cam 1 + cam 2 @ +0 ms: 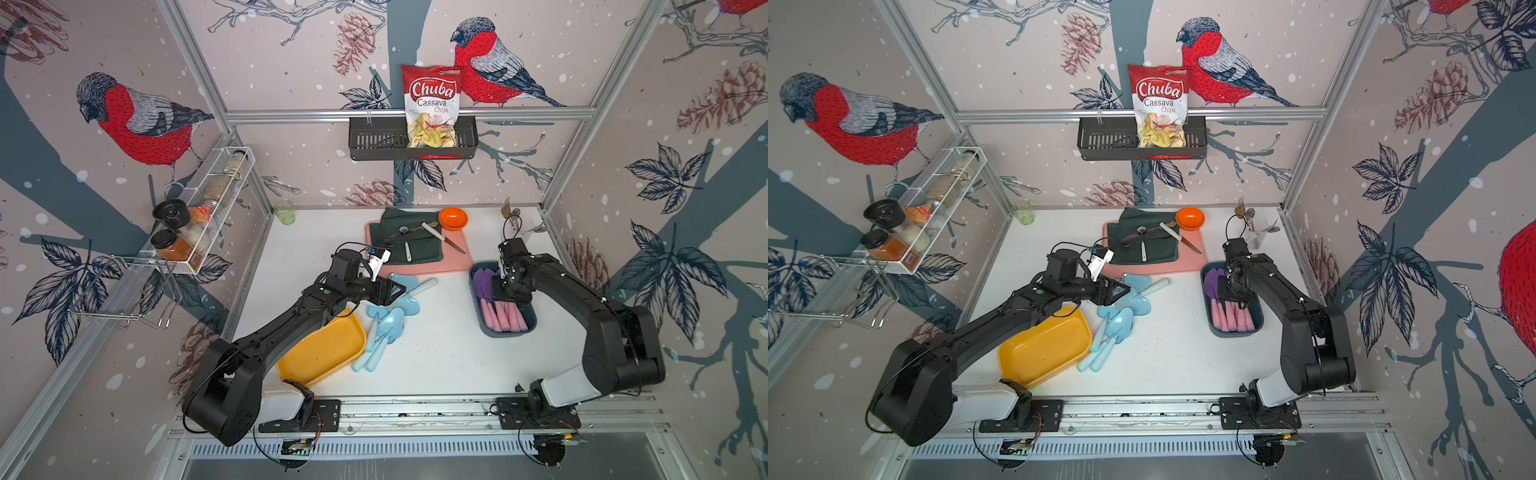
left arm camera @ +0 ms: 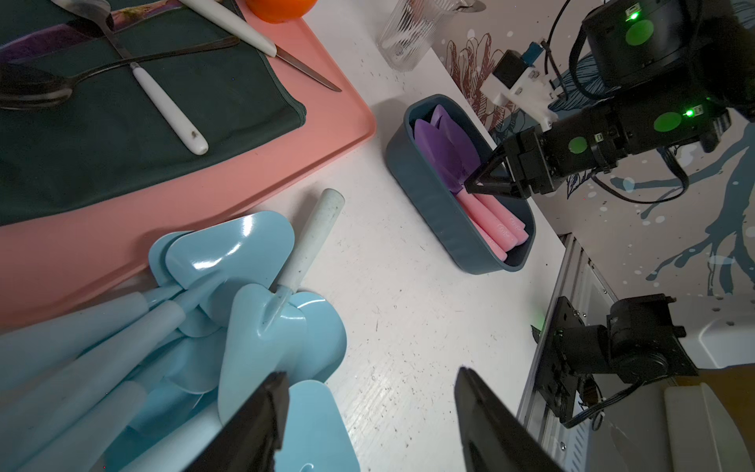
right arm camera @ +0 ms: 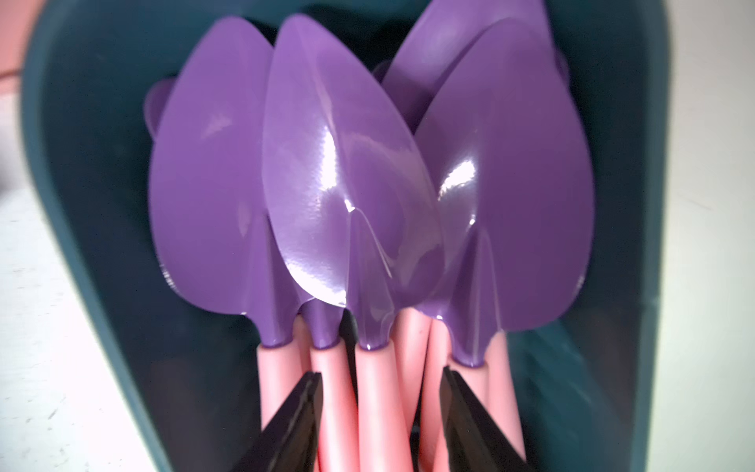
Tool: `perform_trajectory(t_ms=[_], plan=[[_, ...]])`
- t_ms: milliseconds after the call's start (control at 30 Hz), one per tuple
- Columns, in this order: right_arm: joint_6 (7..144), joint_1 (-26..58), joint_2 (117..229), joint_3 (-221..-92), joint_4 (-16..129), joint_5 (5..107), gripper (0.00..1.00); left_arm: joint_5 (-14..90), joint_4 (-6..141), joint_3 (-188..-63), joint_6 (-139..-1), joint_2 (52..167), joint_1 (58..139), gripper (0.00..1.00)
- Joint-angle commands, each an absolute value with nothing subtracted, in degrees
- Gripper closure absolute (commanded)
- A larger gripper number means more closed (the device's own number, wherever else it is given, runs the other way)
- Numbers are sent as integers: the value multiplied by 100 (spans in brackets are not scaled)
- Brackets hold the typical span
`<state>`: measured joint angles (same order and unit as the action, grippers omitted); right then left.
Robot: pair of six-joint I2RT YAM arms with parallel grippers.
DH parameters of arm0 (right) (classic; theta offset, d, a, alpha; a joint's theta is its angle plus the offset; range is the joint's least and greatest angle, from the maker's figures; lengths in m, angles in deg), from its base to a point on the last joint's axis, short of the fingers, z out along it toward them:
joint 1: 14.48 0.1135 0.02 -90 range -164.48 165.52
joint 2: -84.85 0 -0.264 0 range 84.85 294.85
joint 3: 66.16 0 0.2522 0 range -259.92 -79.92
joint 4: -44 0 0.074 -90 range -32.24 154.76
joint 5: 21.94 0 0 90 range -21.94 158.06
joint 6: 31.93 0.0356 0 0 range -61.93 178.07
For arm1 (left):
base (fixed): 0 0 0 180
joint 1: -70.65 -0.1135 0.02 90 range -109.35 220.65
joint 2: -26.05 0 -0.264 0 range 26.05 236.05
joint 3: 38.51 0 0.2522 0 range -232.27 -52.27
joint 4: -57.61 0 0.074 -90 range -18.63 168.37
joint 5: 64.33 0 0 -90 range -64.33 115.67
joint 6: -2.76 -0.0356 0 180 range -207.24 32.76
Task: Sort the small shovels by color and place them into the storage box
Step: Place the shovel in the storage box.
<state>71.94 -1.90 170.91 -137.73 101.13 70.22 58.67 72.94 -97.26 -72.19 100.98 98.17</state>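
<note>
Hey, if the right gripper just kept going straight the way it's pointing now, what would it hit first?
Most likely the pink handles of the purple shovels lying in the blue box. The right gripper points down into the box, its open jaws on either side of them. I cannot tell how close it is.

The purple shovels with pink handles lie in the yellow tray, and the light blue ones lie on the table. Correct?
No. The purple shovels lie in the dark blue box, not the yellow tray; both top views show this.
</note>
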Motion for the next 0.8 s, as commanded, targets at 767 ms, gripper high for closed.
perform_trajectory(t_ms=[767], plan=[[7883,-112,16490,-13620,9998,6883,57,5773,7269,-9751,-8221,10059,9790,32]])
